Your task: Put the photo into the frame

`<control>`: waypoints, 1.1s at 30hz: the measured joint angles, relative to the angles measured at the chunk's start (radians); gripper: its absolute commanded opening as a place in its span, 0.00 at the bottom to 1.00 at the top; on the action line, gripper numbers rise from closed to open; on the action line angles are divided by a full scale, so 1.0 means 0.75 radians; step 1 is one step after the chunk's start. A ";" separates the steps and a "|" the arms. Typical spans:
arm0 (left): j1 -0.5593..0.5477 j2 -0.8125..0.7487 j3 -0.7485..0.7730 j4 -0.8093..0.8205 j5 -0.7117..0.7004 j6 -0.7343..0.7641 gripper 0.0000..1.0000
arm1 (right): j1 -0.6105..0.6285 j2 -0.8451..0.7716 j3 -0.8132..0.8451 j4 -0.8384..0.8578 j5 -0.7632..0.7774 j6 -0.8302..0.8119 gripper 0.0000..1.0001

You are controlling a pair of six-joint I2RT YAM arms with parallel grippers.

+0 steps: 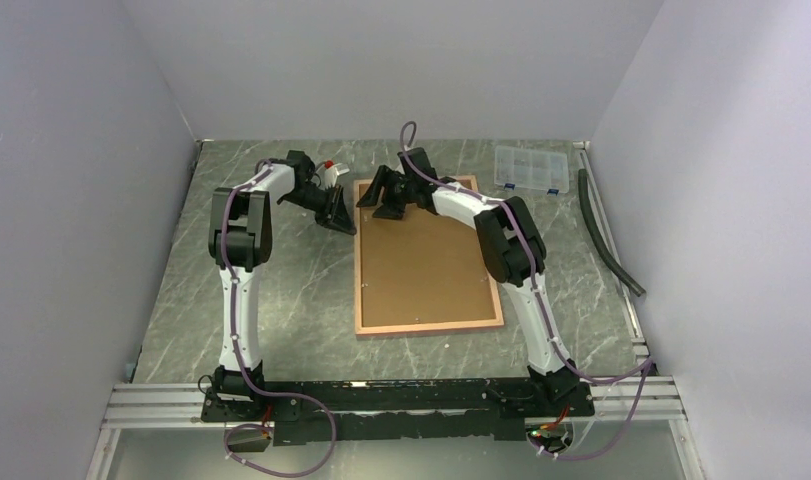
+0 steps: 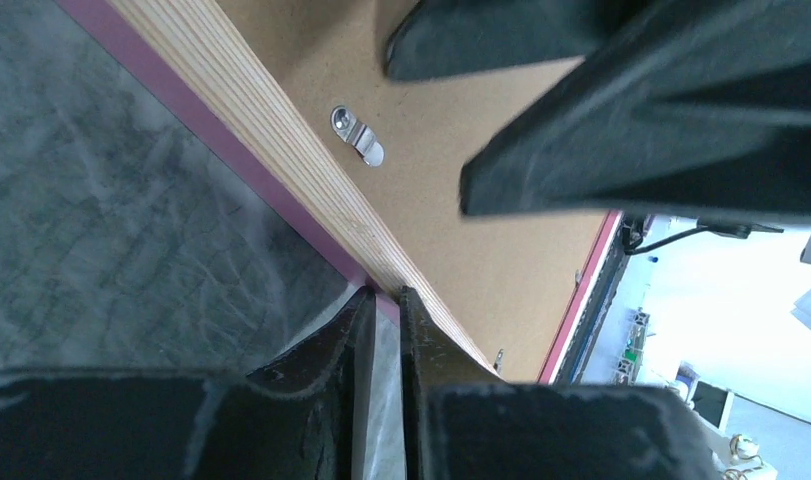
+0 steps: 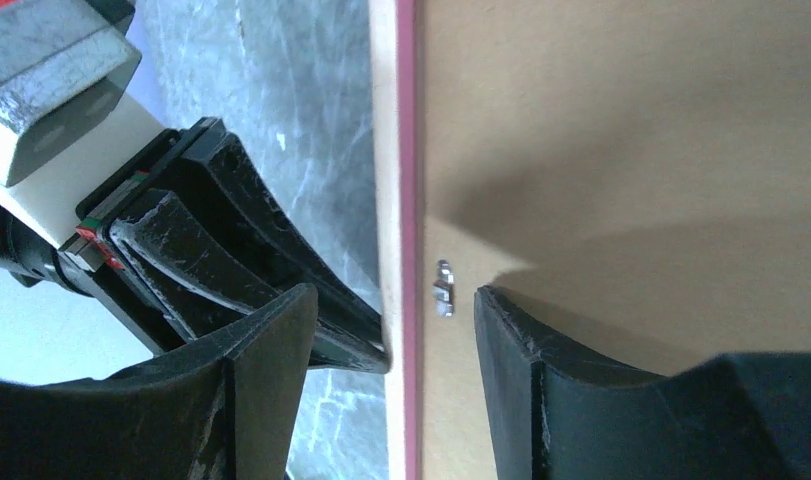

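On a grey marbled counter (image 1: pixel 281 290) between pale walls (image 1: pixel 381 60), the frame (image 1: pixel 428 326) lies reverse up under the right pincer (image 3: pixel 393 295), spread wide astride its rim. Only the wrist views catch a metal clip (image 2: pixel 357 136) beside the left pincer (image 2: pixel 384 296), barely a slit wide against that rim. Right of both: clear organiser box (image 1: pixel 529 168), dark hose (image 1: pixel 606 235).

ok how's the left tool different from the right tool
The left tool is almost shut, tips at the frame's outer edge; the right tool is wide open, straddling that rim. The left tool reaches in over the table, the right tool across the backing board. Both are near the frame's far-left corner.
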 measured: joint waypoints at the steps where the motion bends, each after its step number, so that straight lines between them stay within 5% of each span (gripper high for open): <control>1: -0.001 -0.003 -0.008 0.005 0.003 0.000 0.17 | 0.012 0.008 0.001 0.006 -0.008 0.009 0.62; 33: 0.001 -0.028 -0.058 0.021 0.019 -0.002 0.12 | 0.053 0.058 0.002 0.128 -0.093 0.155 0.64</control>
